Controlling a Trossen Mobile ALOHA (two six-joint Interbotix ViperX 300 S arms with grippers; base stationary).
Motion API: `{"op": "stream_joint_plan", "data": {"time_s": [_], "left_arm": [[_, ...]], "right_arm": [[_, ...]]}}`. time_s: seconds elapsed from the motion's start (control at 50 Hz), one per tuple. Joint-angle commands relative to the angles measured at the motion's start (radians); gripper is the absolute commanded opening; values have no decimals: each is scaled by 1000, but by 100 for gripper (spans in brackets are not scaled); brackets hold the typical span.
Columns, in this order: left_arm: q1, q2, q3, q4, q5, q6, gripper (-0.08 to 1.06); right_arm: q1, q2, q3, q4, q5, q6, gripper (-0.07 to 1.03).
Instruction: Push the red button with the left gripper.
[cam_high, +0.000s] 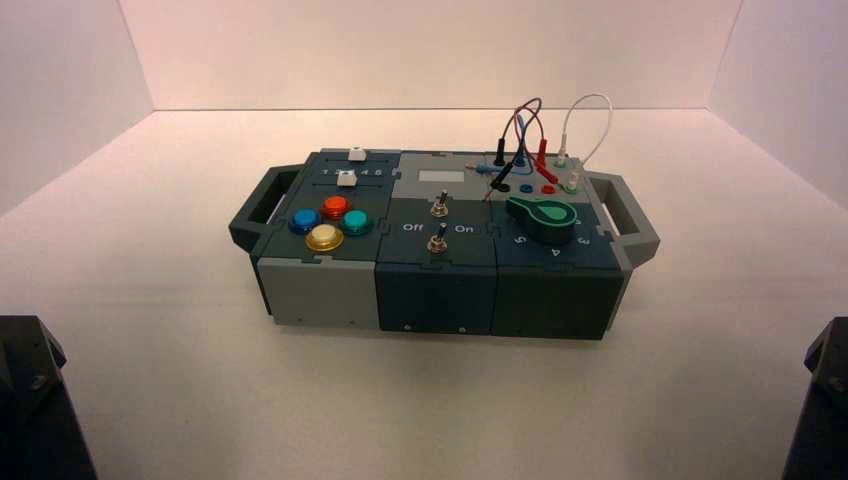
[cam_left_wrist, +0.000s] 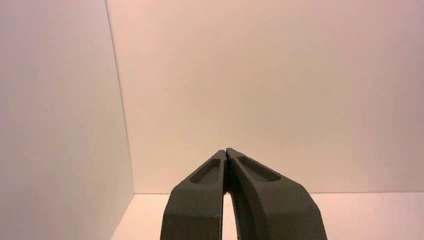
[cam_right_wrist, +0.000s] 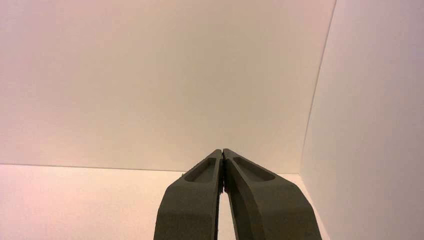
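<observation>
The red button is a glossy red-orange dome on the box's left module, behind the yellow button and between the blue button and the teal button. My left arm is parked at the bottom left corner of the high view, far from the box. In the left wrist view my left gripper is shut and empty, facing the bare wall. My right arm waits at the bottom right corner. In the right wrist view my right gripper is shut and empty. The box shows in neither wrist view.
The box stands mid-table with a handle at each end. Its middle module has two toggle switches. Its right module has a green knob and several plugged wires. White walls enclose the table on three sides.
</observation>
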Motion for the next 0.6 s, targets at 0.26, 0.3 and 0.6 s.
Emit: {"op": "stream_joint_plan", "data": {"time_s": [0.26,0.3,0.6], "left_arm": [[-43,-2,-34,0,100,12,-3],[-57,-2,-44,0,130,17,-3],[-244,57,-135,0,382,28,-3]], "right_arm": [[38,12,-54,3,78,-8,-2],[52,15,-61,2,97,-12,-2],[130,35,-115,2,296,-26,-2]]}}
